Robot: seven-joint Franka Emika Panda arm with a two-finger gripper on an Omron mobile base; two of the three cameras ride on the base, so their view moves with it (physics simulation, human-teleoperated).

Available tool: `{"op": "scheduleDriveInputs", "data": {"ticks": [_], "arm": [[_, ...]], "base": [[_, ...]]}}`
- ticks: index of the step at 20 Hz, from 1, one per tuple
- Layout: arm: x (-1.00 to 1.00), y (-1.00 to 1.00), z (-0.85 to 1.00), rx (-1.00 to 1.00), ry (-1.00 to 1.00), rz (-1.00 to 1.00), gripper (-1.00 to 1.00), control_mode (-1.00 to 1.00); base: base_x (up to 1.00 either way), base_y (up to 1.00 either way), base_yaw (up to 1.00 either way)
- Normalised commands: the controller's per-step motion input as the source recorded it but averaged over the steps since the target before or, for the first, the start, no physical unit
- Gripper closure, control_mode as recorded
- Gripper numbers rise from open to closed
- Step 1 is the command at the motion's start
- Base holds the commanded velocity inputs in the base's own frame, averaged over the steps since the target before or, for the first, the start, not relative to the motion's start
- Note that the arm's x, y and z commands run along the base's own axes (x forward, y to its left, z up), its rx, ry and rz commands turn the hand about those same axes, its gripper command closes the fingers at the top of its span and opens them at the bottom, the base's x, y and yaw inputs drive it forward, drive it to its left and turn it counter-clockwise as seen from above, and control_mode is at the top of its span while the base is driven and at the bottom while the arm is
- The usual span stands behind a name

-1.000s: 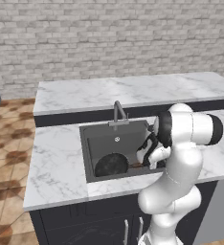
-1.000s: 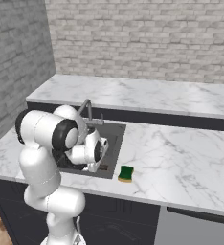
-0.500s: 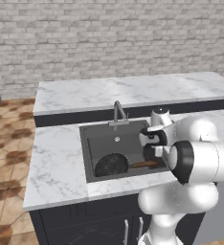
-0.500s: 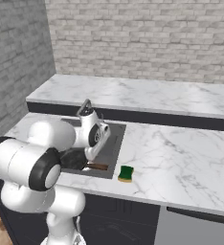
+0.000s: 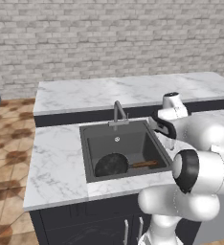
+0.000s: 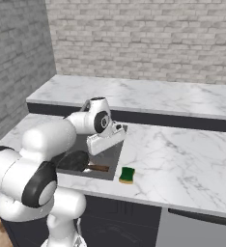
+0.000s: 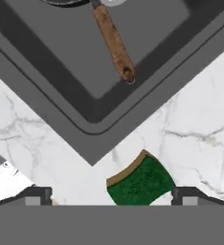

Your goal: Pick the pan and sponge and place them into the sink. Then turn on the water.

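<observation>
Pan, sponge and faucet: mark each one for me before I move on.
pan [image 5: 111, 165], left base view, on its round black body lying in the sink.
sponge [image 6: 127, 174], right base view, on its green top, on the counter beside the sink.
faucet [image 5: 117, 111], left base view, on its curved neck.

1. White marble counter [image 6: 182, 159], dark cabinets below; sink [image 5: 92, 158] set into it.
2. Sponge [image 6: 127, 174] lies green side up on the marble, just beside the sink's corner.
3. Pan [image 5: 112, 165] on the basin floor, wooden handle flat.
</observation>
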Motion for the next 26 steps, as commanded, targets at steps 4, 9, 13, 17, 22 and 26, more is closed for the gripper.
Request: {"op": "scheduleDriveInputs", "data": {"ticks": [4, 9, 13, 17, 22, 26], "arm": [[-0.63, -0.54, -0.1, 0.02, 0.09, -0.54, -1.0, -1.0], [-0.35, -0.3, -0.19, 0.05, 0.0, -0.49, -1.0, -1.0], [-0.16, -0.07, -0.16, 0.03, -0.1, -0.41, -1.0, -1.0], [-0.03, -0.01, -0.14, 0.0, -0.32, -0.38, -1.0, -1.0], [0.0, 0.0, -0.2, 0.0, -0.3, -0.31, -1.0, -1.0], [0.0, 0.0, -0.36, 0.0, -0.22, -0.25, -1.0, -1.0]], "base": [[0.0, 0.0, 0.0], [0.0, 0.0, 0.0], [0.0, 0.0, 0.0], [0.0, 0.0, 0.0], [0.0, 0.0, 0.0], [0.0, 0.0, 0.0]]}}
